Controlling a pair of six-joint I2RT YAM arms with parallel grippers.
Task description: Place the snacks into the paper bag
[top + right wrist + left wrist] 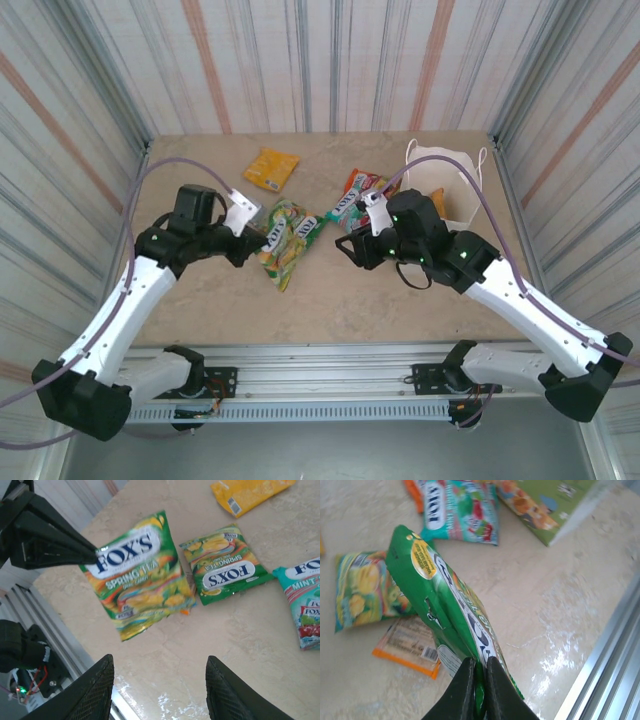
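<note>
My left gripper (pixel 480 662) is shut on the edge of a green Fox's Spring Tea packet (pixel 445 610), holding it off the table (pixel 330 290). From the right wrist the same packet (pixel 140 575) hangs from the left fingers (pixel 75 550). A second green Fox's packet (pixel 225 570) lies flat, with a small orange bar (pixel 407 645) beside it. A teal-red mint packet (pixel 305 600) and an orange-yellow packet (pixel 270 168) lie farther back. The white paper bag (pixel 445 185) stands at the back right. My right gripper (pixel 160 685) hangs open over bare table, facing the held packet.
Striped walls close in the table on three sides. A metal rail (pixel 320 375) runs along the near edge. Bare tabletop lies between the two grippers and the rail. The bag's green printed side (pixel 545 505) shows beyond the mint packet (pixel 460 510).
</note>
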